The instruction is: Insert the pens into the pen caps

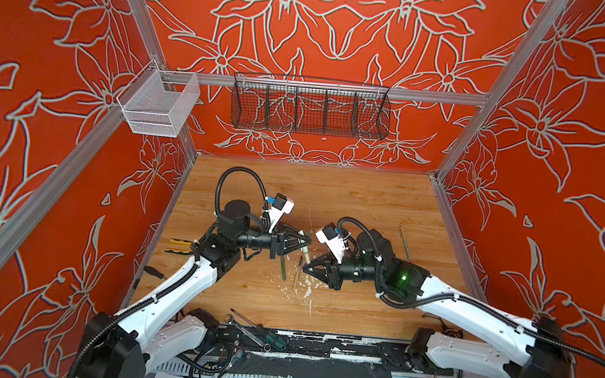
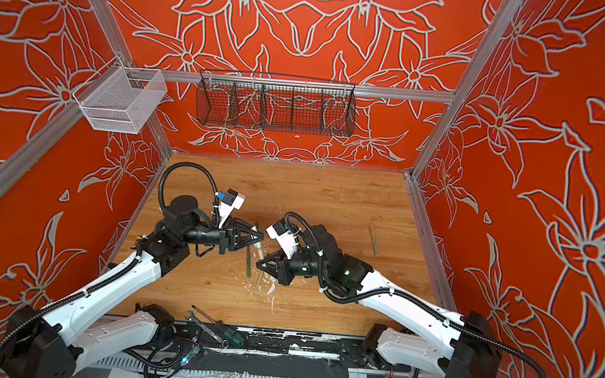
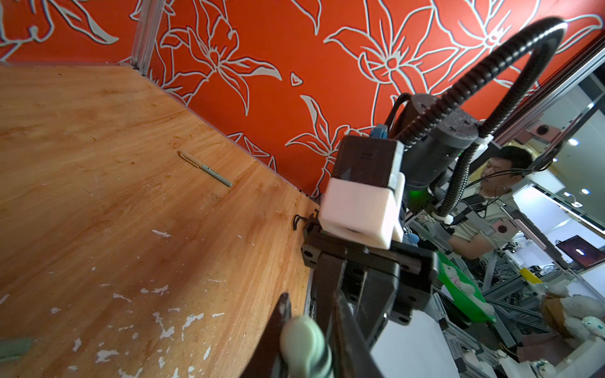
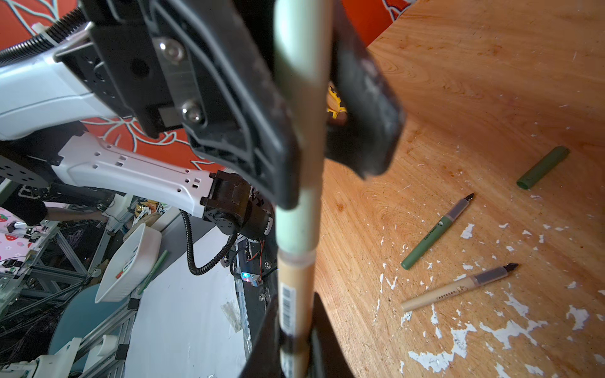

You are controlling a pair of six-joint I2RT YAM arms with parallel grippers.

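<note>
holding, left gripper [image 1: 307, 241]: clamped on the pale green cap [image 4: 299, 229], its fingers [image 4: 248, 137] pressed on either side.
right gripper [image 1: 305, 268]: clenched on the barrel of the held beige pen [image 4: 296, 294], at 4 o'clock of the left gripper in both top views.
pen's place: above the middle of the table [image 1: 367, 203], bridging the two grippers.
pen's axis: roughly 12 to 6 o'clock in both top views, cap end toward 12; the cap covers the tip and meets the barrel.
right wrist alone: the dark green cap [image 4: 543, 167], lying apart from the loose green pen [image 4: 437, 230] and the loose beige pen [image 4: 458, 288].
left wrist alone: a second pale green cap [image 3: 14, 348], blurred and cut by the frame edge.
loose pens' axis: nearly parallel, dark tips toward 12 o'clock, just at 7 o'clock of the held pen.
capped pen [image 1: 404, 242]: at 2 o'clock of the grippers, near the side wall, axis near 12 to 6.
around: pliers [image 1: 180, 246] at 9 o'clock; wrench [image 1: 244, 329] at 6 o'clock; black wire basket [image 1: 310, 106] on the back wall.
in the way: the left gripper's body covers the loose green pen's far end in both top views; its fingers hide little of the cap in the right wrist view.
</note>
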